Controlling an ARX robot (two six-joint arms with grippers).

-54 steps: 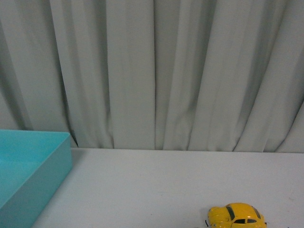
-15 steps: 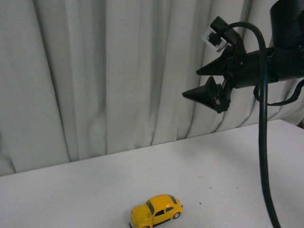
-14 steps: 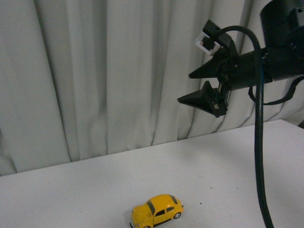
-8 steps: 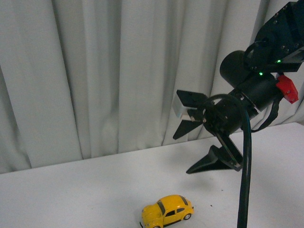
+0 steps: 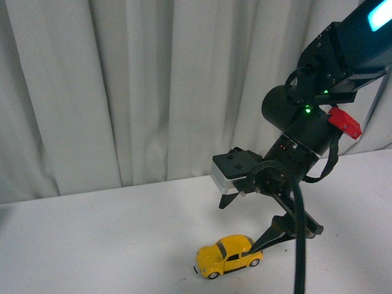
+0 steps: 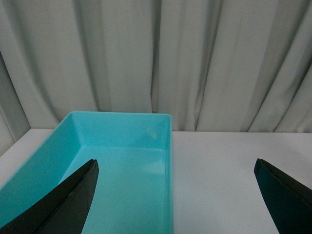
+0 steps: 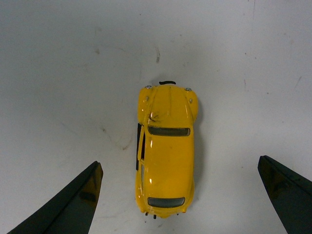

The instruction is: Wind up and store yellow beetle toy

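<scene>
- Right gripper had descended over small glossy yellow beetle toy; jaws spread wide, holding nothing.
- Left gripper spread wide, empty, facing teal plastic bin.

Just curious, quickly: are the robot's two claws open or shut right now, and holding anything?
Left gripper: open, holding nothing.
Right gripper: open, empty, above the small glossy yellow beetle toy car.

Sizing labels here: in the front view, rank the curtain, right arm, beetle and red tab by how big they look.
1. curtain
2. right arm, though being nearer the camera may inflate it
3. beetle
4. red tab
</scene>
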